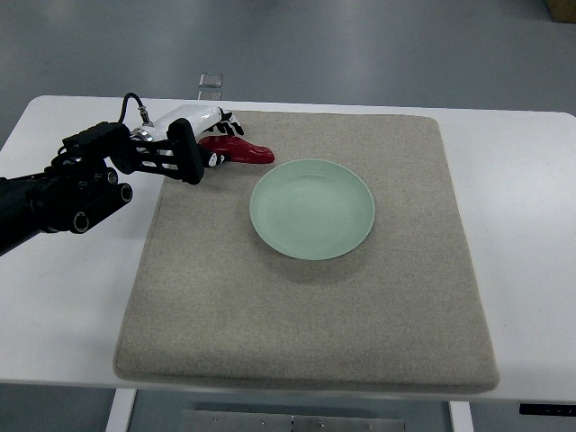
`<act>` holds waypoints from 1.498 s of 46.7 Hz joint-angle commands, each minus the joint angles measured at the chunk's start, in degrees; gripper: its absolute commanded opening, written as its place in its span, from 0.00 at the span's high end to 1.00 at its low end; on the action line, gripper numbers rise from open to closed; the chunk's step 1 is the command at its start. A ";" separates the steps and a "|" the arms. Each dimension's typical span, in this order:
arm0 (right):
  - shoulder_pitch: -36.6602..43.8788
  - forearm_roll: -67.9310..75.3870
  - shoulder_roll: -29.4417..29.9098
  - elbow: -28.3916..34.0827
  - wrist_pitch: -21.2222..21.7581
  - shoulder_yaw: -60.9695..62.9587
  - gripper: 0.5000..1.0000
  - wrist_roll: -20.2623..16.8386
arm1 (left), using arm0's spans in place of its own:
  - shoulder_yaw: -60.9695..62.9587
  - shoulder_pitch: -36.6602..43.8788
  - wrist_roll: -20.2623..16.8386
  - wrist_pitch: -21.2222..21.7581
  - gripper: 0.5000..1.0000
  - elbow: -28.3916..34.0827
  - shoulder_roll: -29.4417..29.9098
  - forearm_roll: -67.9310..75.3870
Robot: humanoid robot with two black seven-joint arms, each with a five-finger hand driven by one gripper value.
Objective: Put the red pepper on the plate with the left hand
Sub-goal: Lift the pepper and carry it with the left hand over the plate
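Observation:
A red pepper (245, 150) lies on the grey mat, just up and left of the pale green plate (311, 208), its tip pointing right toward the plate's rim. My left hand (221, 142) reaches in from the left. Its fingers (230, 123) sit on the far side of the pepper's left end and its thumb on the near side, curled around it. The pepper's left end is hidden by the hand. The plate has nothing on it. The right arm does not show.
A grey felt mat (306, 315) covers most of the white table (522, 180). A small clear bracket (211, 85) sits at the table's far edge, behind the hand. The left forearm (63, 193) crosses the table's left side.

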 commanded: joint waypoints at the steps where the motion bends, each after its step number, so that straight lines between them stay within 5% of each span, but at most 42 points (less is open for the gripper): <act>1: 0.00 0.00 0.00 -0.06 0.00 0.00 0.14 0.00 | 0.16 -0.01 0.00 0.00 0.74 -0.01 0.00 -0.07; 9: 0.00 0.00 0.00 -0.06 0.00 0.00 0.14 0.00 | 0.16 0.08 0.00 0.09 0.84 -0.01 -0.08 -0.16; 14: 0.00 0.00 0.00 0.03 0.00 0.00 0.14 0.00 | 0.16 0.43 0.00 0.09 1.00 -0.01 -0.08 -0.16; 25: 0.00 0.00 0.00 -0.06 0.00 0.00 0.14 0.00 | 0.16 0.61 0.00 0.44 1.00 -0.09 -0.17 -0.42; 41: 0.00 0.00 0.00 0.03 0.00 0.00 0.14 0.00 | -1.77 -0.01 -1.05 6.50 1.00 -1.76 -0.17 -1.39; 70: 0.00 0.00 0.00 0.03 0.00 0.00 0.14 0.00 | -2.47 -0.71 -4.39 6.86 1.00 -20.66 -0.17 9.68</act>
